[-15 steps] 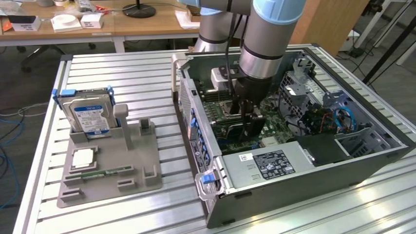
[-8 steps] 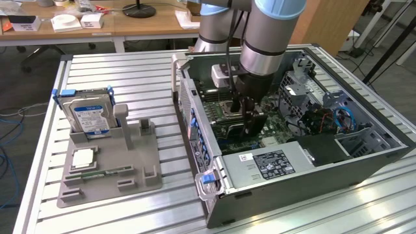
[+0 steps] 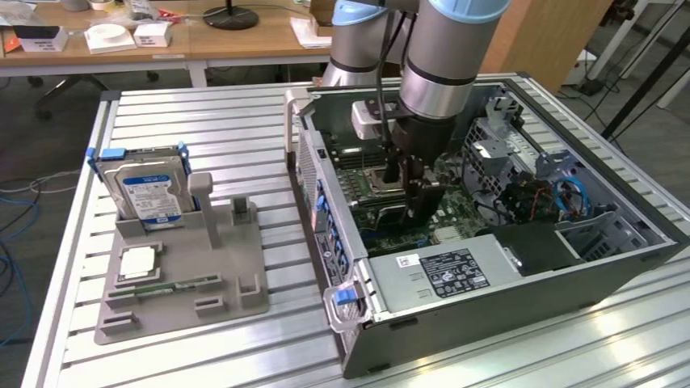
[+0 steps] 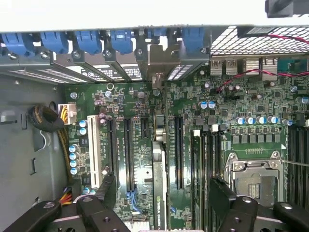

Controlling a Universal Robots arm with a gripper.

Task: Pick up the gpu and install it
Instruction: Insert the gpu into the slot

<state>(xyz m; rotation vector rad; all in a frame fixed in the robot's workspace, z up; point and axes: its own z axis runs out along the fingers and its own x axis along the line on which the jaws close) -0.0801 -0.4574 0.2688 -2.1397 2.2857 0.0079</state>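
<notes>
We see the arm [image 3: 448,56] reaching straight down, wrist vertical, its gripper [image 3: 415,194] hanging low with both dark fingers [image 4: 108,191] spread wide apart and pointing down; nothing sits clamped between them.

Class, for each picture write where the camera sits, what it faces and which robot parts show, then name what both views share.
Exterior view: off the arm, raised, looking down at the table and open case; shows the arm and claw.
Wrist view: on the wrist, looking into the case at the motherboard; shows open fingers flanking the gpu.
Shared: motherboard and claw.
</notes>
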